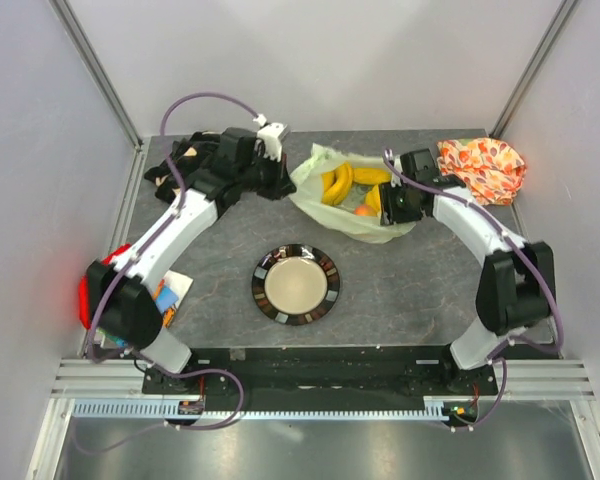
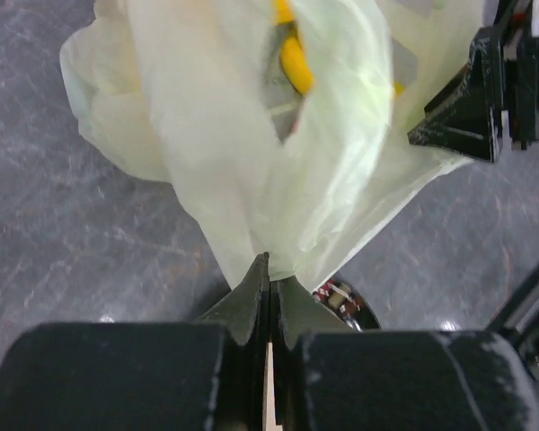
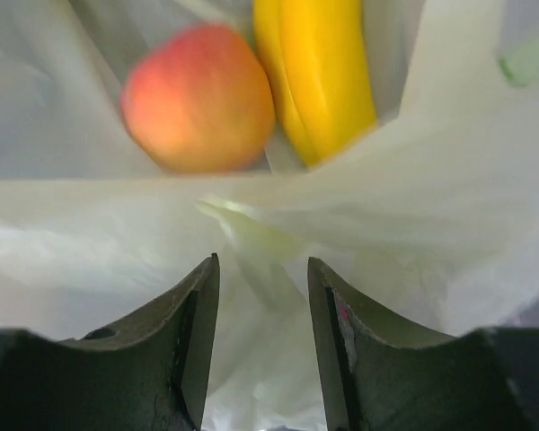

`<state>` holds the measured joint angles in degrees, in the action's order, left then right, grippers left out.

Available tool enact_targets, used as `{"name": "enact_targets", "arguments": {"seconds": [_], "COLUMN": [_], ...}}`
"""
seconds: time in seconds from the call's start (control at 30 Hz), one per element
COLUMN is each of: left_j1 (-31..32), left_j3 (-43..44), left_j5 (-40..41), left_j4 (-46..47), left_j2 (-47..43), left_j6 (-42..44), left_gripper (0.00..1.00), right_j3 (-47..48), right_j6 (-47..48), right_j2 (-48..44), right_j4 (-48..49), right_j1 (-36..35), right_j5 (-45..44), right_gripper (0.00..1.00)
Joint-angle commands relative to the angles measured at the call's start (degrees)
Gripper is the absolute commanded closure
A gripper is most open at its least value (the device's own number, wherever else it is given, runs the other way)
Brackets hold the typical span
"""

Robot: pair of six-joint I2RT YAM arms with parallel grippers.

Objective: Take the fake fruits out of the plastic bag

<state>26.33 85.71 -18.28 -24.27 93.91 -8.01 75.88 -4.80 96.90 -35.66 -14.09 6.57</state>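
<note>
Plastic bag [image 1: 365, 228] sits at the back middle of the table [image 1: 410, 290], crumpled and open on top, with the fake fruits [image 1: 342, 182] inside it; yellow bananas [image 3: 319, 72] and a little orange-pink peach [image 3: 198, 97] lie right beside each other in there. Left gripper [image 2: 269, 269] is at the bag's left side, jaws pressed together with a fold of the thin film pinched between the tips. Right gripper [image 3: 262, 265] is at the bag's right edge, jaws parted with bag film bunched in the gap; doesn't look clamped. Round plate [image 1: 296, 283] sits nearer the arms, apart from the bag; orange leaf-print cloth [image 1: 482, 165] is back right and a black cloth [image 1: 185, 165] back left.
</note>
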Motion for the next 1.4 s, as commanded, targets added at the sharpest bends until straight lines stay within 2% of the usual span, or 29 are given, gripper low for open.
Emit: {"name": "enact_targets", "arguments": {"seconds": [0.0, 0.17, 0.37, 0.5, 0.6, 0.67, 0.9, 1.17, 1.27, 1.3, 1.33, 1.37], "left_j1": [-0.1, 0.0, 0.8, 0.9, 0.9, 1.0, 0.4, -0.4, -0.4, -0.3, -0.4, -0.3], "left_j3": [-7.2, -11.1, -10.8, -13.4, -14.6, -14.9, -11.8, -9.1, -9.0, -8.8, -8.7, -8.2], "left_j5": [-3.7, -4.9, -5.0, -3.0, -2.3, -1.8, 1.3, -1.8, -2.3, -2.4, -2.3, -2.1], "left_j4": [-2.2, -2.7, -1.6, -0.7, -0.4, -0.3, 0.4, 0.6, 0.7, 0.6, 0.6, 0.7], "left_j2": [-11.6, -11.8, -8.7, -9.6, -10.7, -10.9, -9.4, -5.8, -5.4, -5.1, -5.1, -4.5], "left_j6": [3.6, 5.0, 5.3, 4.3, 4.5, 4.5, 0.6, -2.4, -3.0, -3.0, -3.1, -3.2], "left_gripper": [0.98, 0.98, 0.98, 0.98, 0.98, 0.98, 0.98, 0.98, 0.98, 0.98, 0.98, 0.98], "right_j3": [-7.0, -8.6, 6.5, 11.9, 13.9, 15.3, 21.7, 32.7, 36.4, 37.2, 38.2, 38.6], "right_j6": [0.8, -0.3, 2.2, 1.8, -0.3, -2.9, -11.3, -18.1, -18.9, -18.8, -18.6, -18.2], "right_j2": [-11.9, -12.9, -4.0, 1.2, 4.2, 7.0, 17.5, 28.1, 32.7, 34.8, 35.6, 36.2], "right_j4": [-4.9, -2.0, 2.6, 3.3, 4.2, 4.7, 4.2, 4.0, 3.7, 3.3, 2.8, 1.7], "right_j1": [-0.2, -0.2, -0.8, -3.7, -6.2, -7.4, -8.1, -8.2, -8.6, -8.7, -8.6, -8.5], "right_j5": [-4.5, -2.9, 3.1, 4.8, 5.3, 4.7, 4.4, 0.1, -1.5, -3.6, -4.6, -5.4], "right_gripper": [0.48, 0.46, 0.47, 0.47, 0.43, 0.38, 0.27, 0.23, 0.23, 0.26, 0.3, 0.42]}}
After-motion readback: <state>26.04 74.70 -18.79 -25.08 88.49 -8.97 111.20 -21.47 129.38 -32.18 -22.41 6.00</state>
